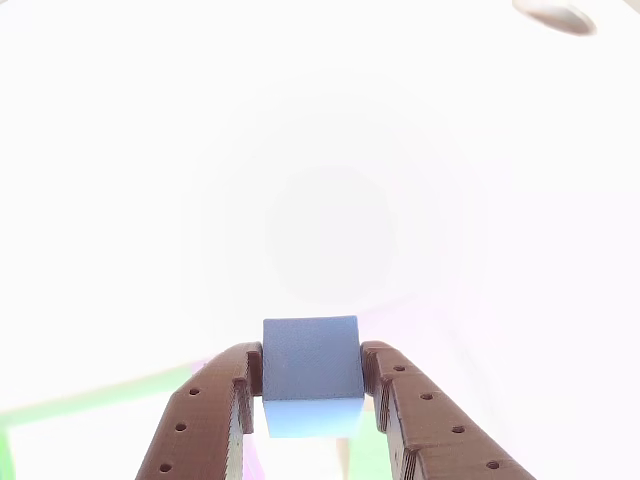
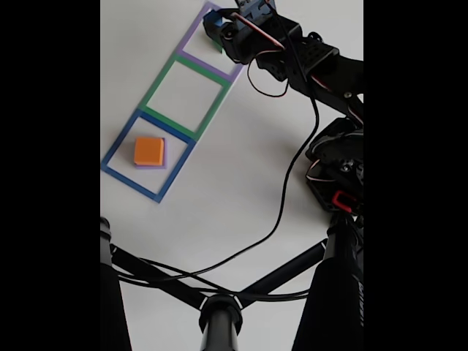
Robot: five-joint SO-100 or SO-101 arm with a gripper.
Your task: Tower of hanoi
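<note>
Gripping the blue cube (image 1: 311,360), the fingers (image 1: 225,400) hover over the purple square outline (image 2: 191,58).

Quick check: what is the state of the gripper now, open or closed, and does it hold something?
Gripper: closed on the blue cube, one finger on each side of it.

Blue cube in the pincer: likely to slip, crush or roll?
The blue cube probably stays put: the pincer presses on two flat opposite faces. Its edges look sharp and undented under the squeeze, so it is likely rigid. With flat faces it should not roll when set down.
</note>
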